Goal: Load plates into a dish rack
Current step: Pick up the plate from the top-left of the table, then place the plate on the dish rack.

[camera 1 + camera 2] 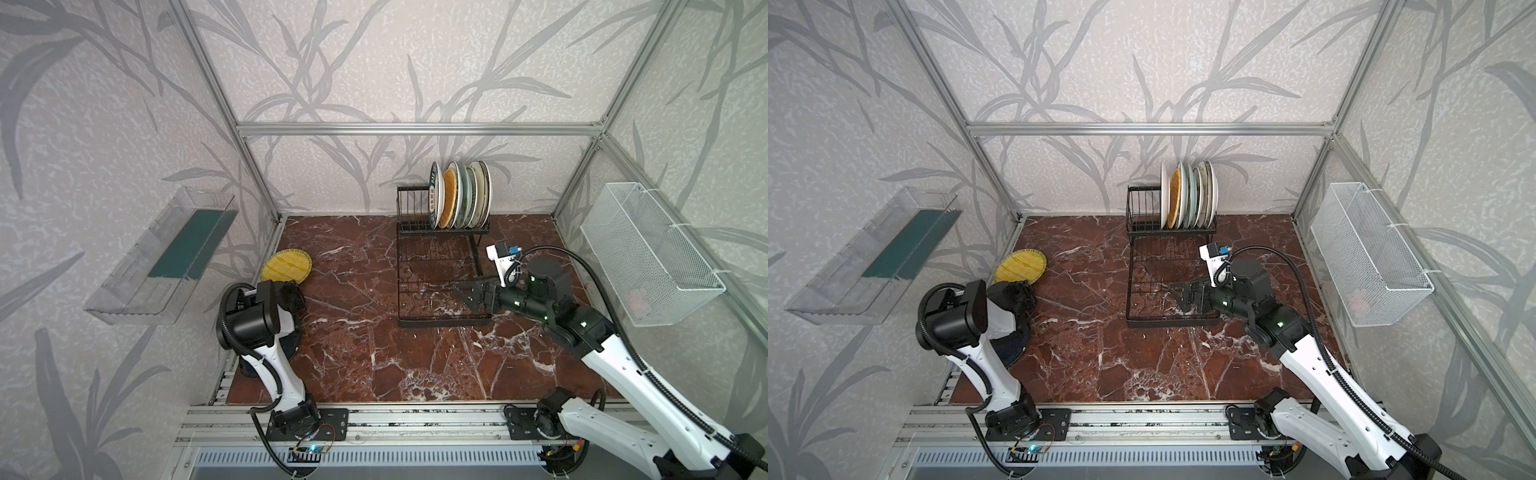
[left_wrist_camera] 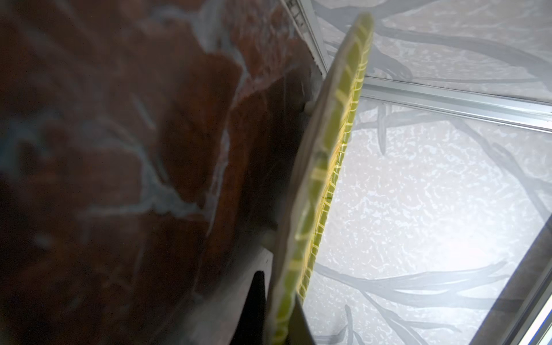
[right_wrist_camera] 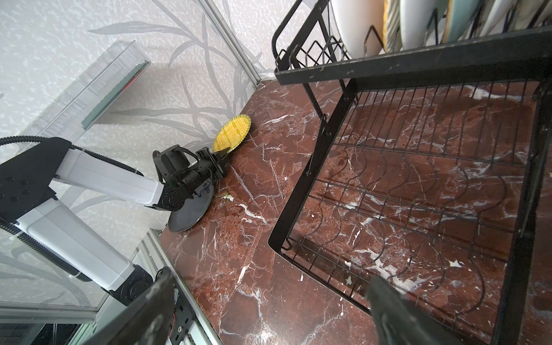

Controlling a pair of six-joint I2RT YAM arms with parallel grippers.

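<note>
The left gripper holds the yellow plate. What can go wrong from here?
The left gripper pinches the round yellow woven-pattern plate at its rim, so it may slip when lifted. The round black plate lies under the left arm, which might knock it. The open right gripper hovers over the black wire dish rack and may block loading.

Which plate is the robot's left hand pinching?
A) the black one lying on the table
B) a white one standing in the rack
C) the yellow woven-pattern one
C: the left hand is shut on the rim of the yellow plate, seen edge-on between its fingers in the left wrist view; the black plate just lies under the arm.
</note>
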